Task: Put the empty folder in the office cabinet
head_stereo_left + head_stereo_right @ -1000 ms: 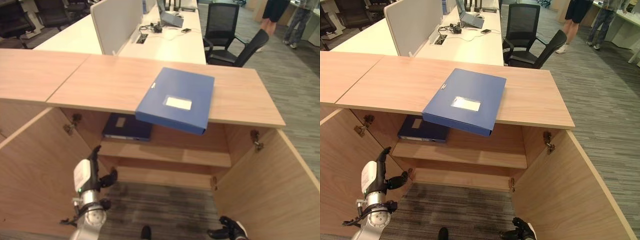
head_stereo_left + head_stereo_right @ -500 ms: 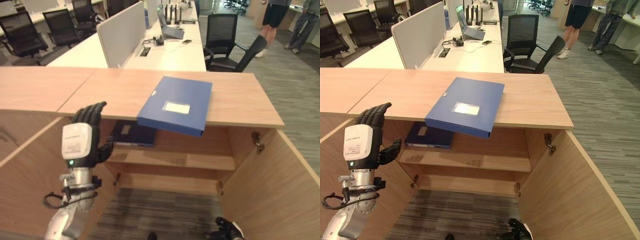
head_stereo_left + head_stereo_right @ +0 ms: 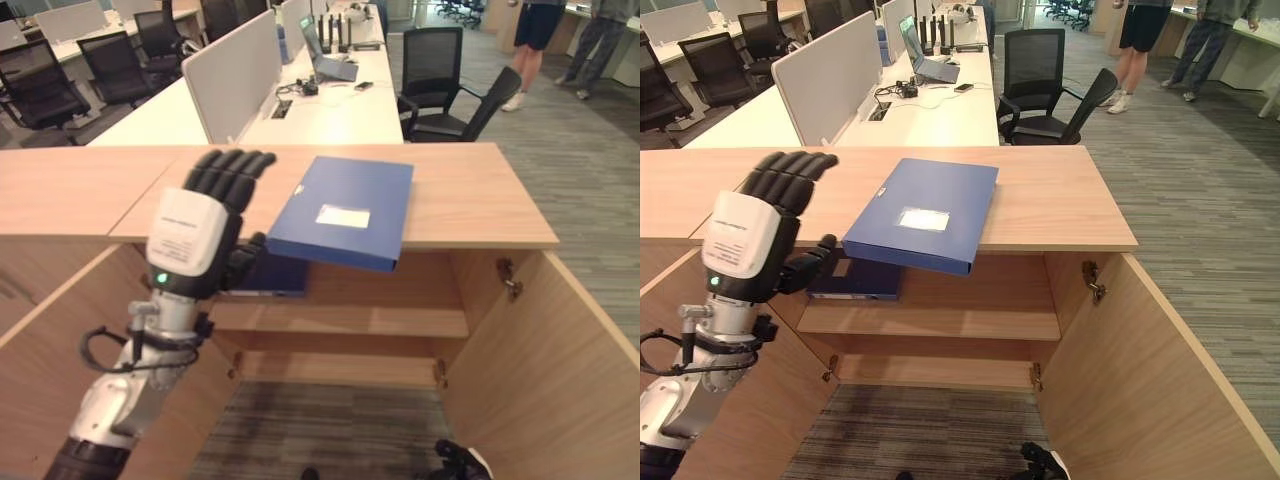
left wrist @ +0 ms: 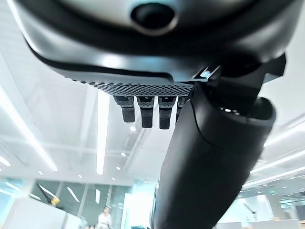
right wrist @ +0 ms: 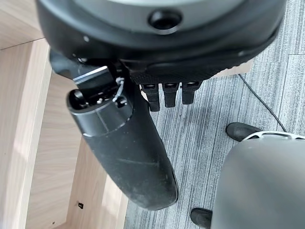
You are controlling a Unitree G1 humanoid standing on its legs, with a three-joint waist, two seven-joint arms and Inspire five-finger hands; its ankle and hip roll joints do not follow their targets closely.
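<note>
We saw the blue folder (image 3: 344, 209) lying flat on the wooden top surface (image 3: 470, 195) of the office cabinet (image 3: 940, 300), with its near edge jutting out past the front lip over the open compartment. Both cabinet doors (image 3: 1160, 370) stood wide open. On the upper shelf (image 3: 960, 315) inside lay a second, darker folder (image 3: 855, 280), partly hidden behind our left hand.

Our left hand (image 3: 205, 225) was raised in front of the cabinet, just to the left of the blue folder and not touching it, its fingers (image 3: 790, 172) loosely extended and holding nothing. Our right hand (image 3: 1040, 463) hung low near the floor; in its wrist view the fingers (image 5: 164, 95) pointed straight down at the carpet (image 5: 228, 95), empty.

We judged the folder to be a rigid box file: stiff and flat. If empty as the task says, it should be light. Its smooth cover looked likely to slip under a light pinch. The overhanging near edge seemed the best place to take hold, thumb under and fingers on top, since that part was free of the surface. A one-sided grip could let the far end tip, so holding near the middle of that edge appeared safer.
</note>
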